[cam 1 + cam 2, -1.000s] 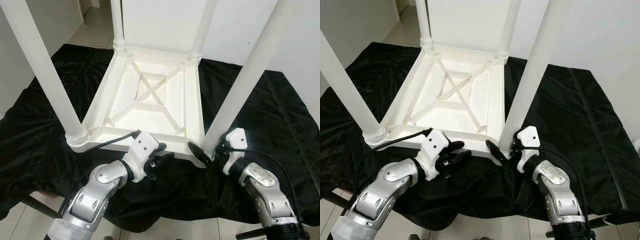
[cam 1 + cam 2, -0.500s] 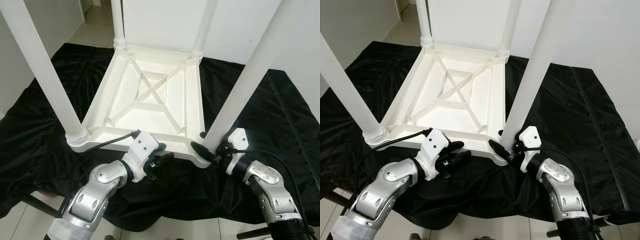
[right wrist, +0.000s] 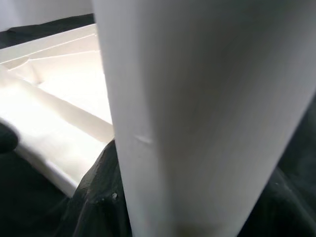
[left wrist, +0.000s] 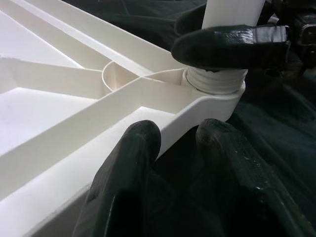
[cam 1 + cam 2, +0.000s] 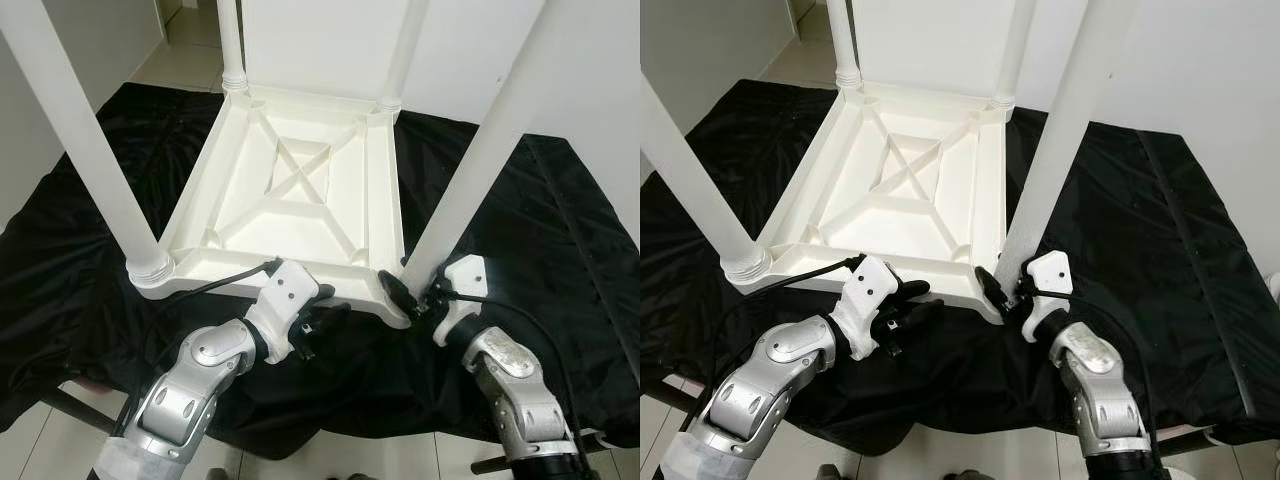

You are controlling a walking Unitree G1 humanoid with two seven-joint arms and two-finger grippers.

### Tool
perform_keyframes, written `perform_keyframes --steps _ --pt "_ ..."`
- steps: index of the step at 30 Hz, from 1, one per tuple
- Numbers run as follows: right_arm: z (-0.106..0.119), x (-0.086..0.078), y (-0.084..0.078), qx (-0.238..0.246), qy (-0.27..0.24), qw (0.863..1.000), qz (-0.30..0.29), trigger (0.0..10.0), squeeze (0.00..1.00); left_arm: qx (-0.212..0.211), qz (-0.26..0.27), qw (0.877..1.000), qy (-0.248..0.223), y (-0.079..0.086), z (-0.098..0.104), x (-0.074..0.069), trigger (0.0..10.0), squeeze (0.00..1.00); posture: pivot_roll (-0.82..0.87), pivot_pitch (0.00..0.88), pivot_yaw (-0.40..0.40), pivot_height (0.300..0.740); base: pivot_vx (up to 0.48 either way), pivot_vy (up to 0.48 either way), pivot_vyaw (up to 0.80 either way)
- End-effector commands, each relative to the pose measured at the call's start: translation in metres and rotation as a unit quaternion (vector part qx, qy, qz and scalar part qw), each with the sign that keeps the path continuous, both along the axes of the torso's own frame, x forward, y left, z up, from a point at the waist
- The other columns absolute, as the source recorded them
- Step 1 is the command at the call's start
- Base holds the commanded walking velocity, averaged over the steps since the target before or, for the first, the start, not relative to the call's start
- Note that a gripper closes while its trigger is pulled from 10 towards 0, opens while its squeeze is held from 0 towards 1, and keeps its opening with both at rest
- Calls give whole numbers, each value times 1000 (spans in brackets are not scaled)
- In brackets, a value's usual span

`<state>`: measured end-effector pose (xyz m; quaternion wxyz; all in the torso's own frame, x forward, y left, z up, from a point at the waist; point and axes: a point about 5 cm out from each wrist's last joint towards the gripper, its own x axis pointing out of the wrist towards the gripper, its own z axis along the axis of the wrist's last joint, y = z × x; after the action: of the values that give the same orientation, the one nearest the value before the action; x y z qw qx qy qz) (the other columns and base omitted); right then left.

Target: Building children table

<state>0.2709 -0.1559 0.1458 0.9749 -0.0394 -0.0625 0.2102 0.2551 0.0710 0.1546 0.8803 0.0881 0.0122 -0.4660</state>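
Note:
A white children's table [image 5: 388,215] lies upside down on a black cloth, with its legs pointing up. My right gripper [image 5: 412,292] is shut on the near right leg [image 5: 470,170] just above its threaded base [image 4: 215,81] at the table's corner. One of its fingers [image 4: 229,47] crosses the front of the leg and the other sits behind it. My left gripper [image 5: 325,315] rests low on the cloth against the table's near rim. Its fingers [image 4: 126,168] are slightly apart with nothing between them, and one touches the rim.
The near left leg [image 5: 90,150] and the two far legs [image 5: 231,45] [image 5: 405,50] stand upright around the ribbed underside. The black cloth [image 5: 560,230] spreads to both sides over pale floor tiles [image 5: 40,440]. White walls close in behind.
My right forearm has swung inward toward the left while its gripper stays on the leg's base. The left arm has not moved. The view has shifted slightly.

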Motion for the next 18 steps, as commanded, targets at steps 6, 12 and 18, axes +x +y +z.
perform_keyframes --steps 6,12,18 --pt "-3 -4 9 15 4 985 -174 10000 0 6 9 1000 1 1 -1 -2 10000 0 48 129 -64 740 0 0 0" --pt "-12 -7 18 19 16 964 -266 10000 0 8 10 1000 -1 1 -1 -1 10000 0 53 128 -60 740 0 0 0" --pt "-9 -6 30 46 12 965 -259 10000 27 -1 8 1000 -4 -6 3 0 10000 0 57 128 -56 740 0 0 0"
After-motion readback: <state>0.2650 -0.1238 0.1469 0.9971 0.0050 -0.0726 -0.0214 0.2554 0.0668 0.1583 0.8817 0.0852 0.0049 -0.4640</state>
